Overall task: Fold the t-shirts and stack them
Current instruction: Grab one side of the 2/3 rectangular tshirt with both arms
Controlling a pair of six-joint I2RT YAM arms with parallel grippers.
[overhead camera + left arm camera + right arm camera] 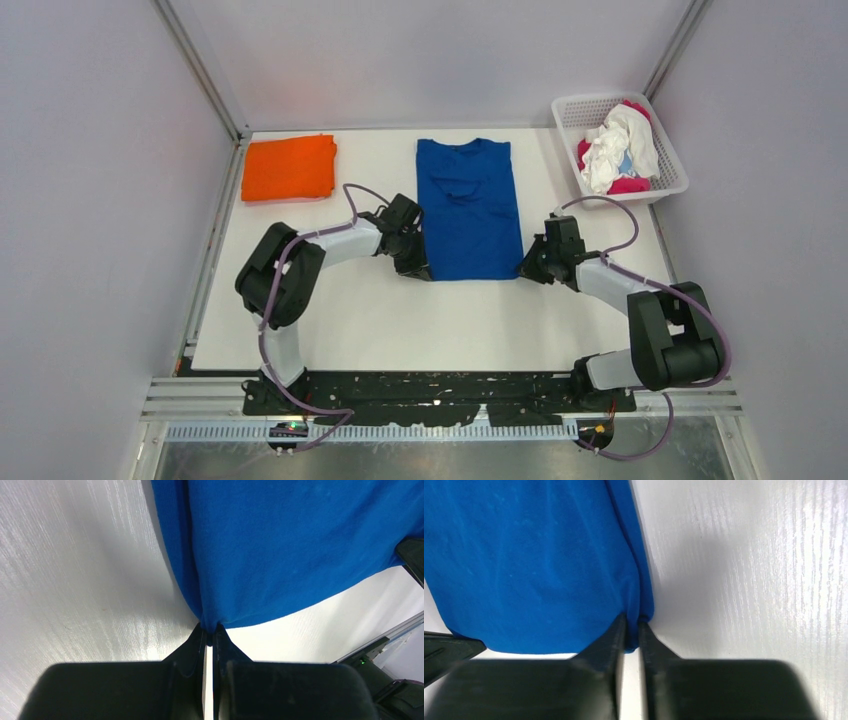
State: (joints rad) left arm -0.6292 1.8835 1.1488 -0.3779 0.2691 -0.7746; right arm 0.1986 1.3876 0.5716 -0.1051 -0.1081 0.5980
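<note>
Mid table (400,320): blue t-shirt (470,210) lies flat, sides folded in to a long rectangle, collar at far end. Left end effector (209,629) is pinched tight on its near-left hem corner; right end effector (631,621) likewise clamps the near-right corner. Orange t-shirt (288,167) sits folded at far left. White t-shirt (622,145) & magenta t-shirt (628,185) are heaped in basket (572,108), far right.
</note>
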